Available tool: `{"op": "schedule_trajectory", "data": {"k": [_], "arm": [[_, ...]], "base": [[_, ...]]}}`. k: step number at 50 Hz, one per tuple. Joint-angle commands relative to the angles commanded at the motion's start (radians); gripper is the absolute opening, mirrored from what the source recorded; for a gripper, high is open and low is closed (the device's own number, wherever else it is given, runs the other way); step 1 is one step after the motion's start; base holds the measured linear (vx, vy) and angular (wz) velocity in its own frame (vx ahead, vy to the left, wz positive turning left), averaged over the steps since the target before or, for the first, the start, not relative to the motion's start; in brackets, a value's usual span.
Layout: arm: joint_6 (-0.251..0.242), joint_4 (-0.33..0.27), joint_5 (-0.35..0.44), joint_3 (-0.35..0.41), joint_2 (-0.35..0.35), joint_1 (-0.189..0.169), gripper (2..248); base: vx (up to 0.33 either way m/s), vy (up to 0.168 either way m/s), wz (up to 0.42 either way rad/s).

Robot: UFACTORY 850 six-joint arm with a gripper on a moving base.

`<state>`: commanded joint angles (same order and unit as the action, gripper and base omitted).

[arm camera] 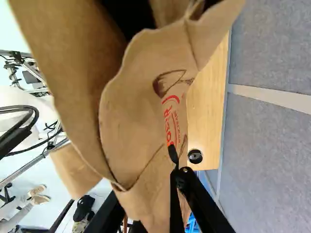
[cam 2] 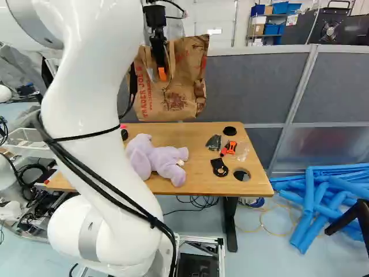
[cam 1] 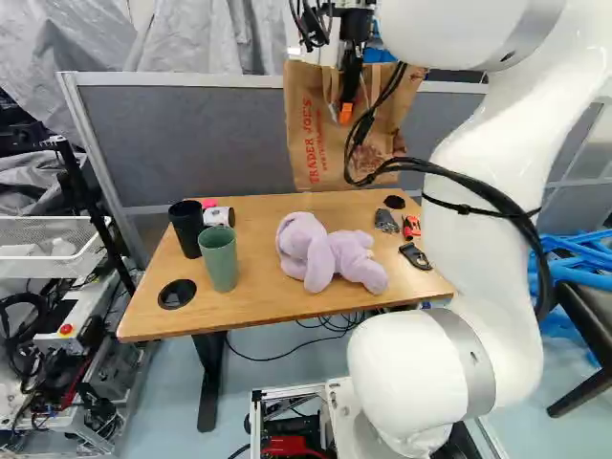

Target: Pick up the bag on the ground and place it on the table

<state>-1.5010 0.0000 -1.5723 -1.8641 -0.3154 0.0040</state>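
Clenching a paper bag (cam 2: 187, 69), jaws above wooden table (cam 1: 258, 311), grey partition (cam 1: 191, 134) behind, pale floor (cam 1: 287, 382) below

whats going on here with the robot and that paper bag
The robot arm holds up a brown paper shopping bag in its gripper. The bag hangs in the air toward the far side of the wooden table, not yet set down. On the tabletop are a lavender plush toy, a green cup and a black cup.
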Motion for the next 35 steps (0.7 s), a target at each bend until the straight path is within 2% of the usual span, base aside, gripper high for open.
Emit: {"op": "schedule_trajectory", "data": {"k": [35], "arm": [[0.0,0.0,0.058,-0.07,-0.15,0.032,21]], "base": [[0.0,0.0,0.0]]}}
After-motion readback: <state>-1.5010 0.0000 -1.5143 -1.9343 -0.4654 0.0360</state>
